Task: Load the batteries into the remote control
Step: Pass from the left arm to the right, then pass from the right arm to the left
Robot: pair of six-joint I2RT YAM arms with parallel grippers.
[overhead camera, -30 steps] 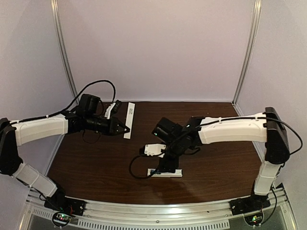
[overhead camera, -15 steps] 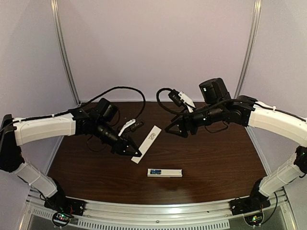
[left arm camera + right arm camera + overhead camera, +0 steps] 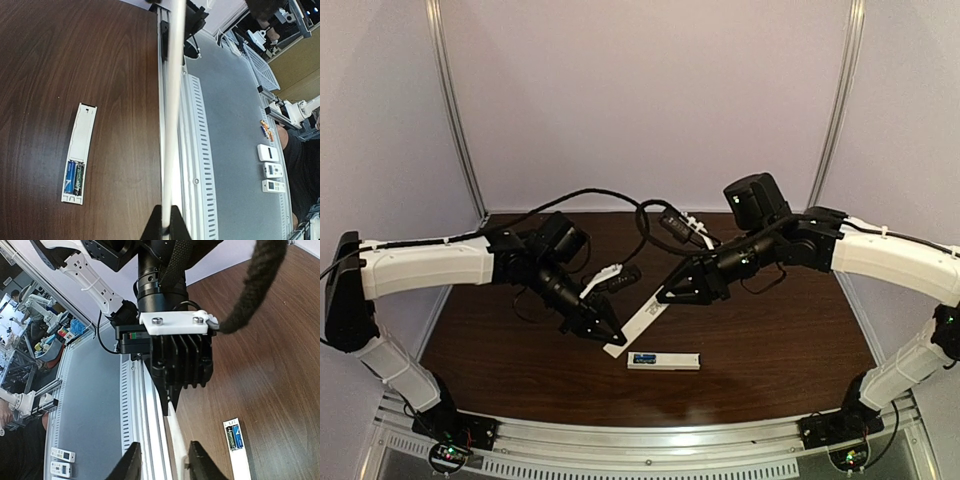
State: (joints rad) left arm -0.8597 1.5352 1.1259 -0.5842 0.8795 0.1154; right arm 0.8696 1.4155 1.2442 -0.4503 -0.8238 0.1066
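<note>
My left pincer (image 3: pixel 616 340) pinches the cover strip (image 3: pixel 642 322); my right pincer (image 3: pixel 162 462) is spread around it. Lower centre: remote control (image 3: pixel 665 360) holding 2 batteries (image 3: pixel 74 177).

A robot lab.
A brown table (image 3: pixel 770 340) sits in a white booth (image 3: pixel 650 100); spare remotes (image 3: pixel 272 170) and metal frames (image 3: pixel 22 402) stand nearby.

Overhead, two wrists (remote (image 3: pixel 664 361) seemingly shared)

No text is legible. The thin flat white plastic cover strip (image 3: pixel 638 327), toward six o'clock of the top view, bears a dark marking too blurred to read.
</note>
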